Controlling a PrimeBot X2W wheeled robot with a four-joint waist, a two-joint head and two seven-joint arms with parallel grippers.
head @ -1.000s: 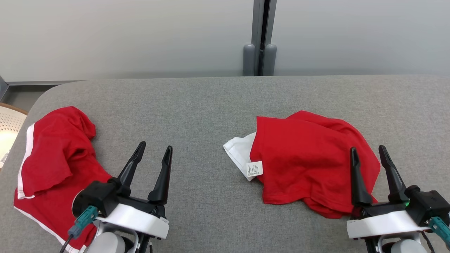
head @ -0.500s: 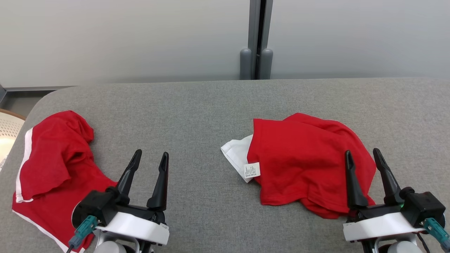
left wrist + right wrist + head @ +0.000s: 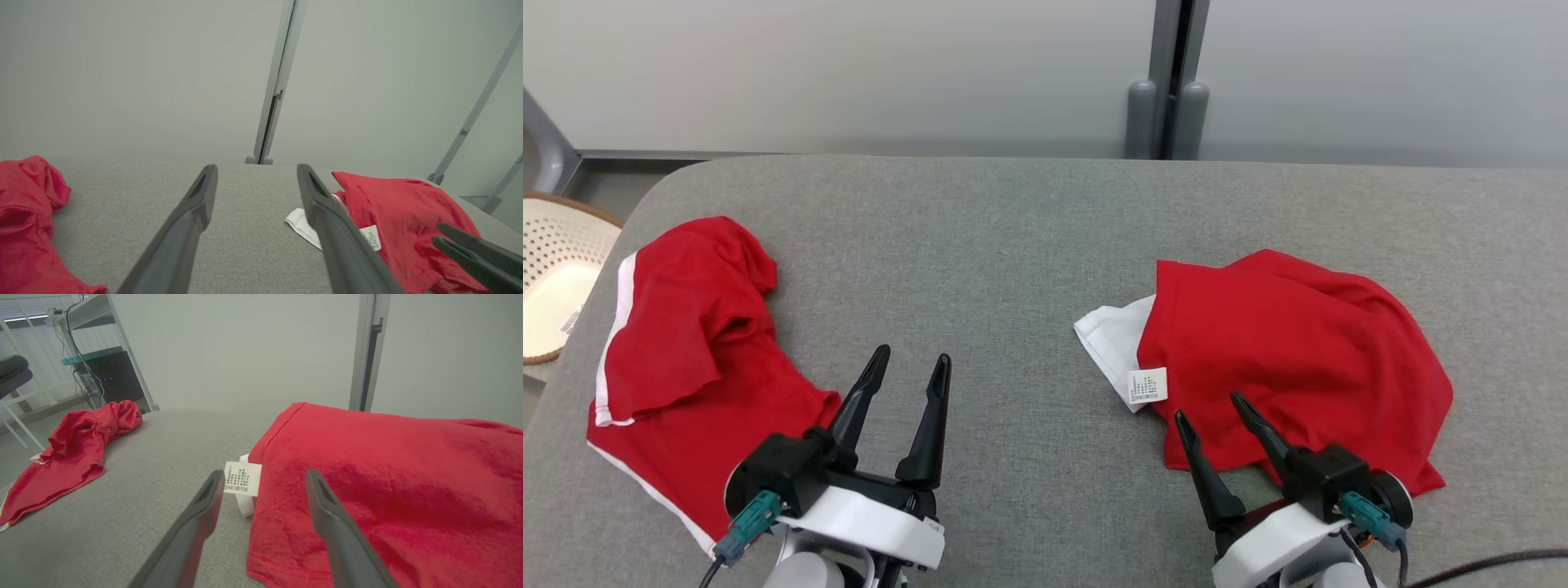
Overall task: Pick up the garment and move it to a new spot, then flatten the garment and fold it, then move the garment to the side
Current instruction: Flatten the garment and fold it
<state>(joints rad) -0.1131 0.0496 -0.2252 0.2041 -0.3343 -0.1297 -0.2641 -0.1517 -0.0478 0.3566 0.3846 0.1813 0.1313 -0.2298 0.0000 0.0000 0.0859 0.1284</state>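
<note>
the red garment [image 3: 1298, 351] lay crumpled right of centre on the bench [image 3: 1013, 245], likely light, limp and floppy; its near hem [image 3: 278, 575] seemed the best hold. both the right end effector [image 3: 1207, 406] and left end effector [image 3: 913, 354] stood released, empty.

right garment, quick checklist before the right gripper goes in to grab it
1. Right gripper open and holding nothing: ok, fingers spread with nothing between them.
2. Lined up on the right garment: ok, the fingers point at its near left edge, beside the care tag.
3. Fingertips touching cloth: not yet.
4. Left gripper open and out of the way: ok, it is over bare grey surface between the two garments.
5. Left garment separate from the target: ok, a stretch of surface lies between them.
6. Garment lying flat: not ok, it is crumpled, with a white part poking out at its left.
</note>
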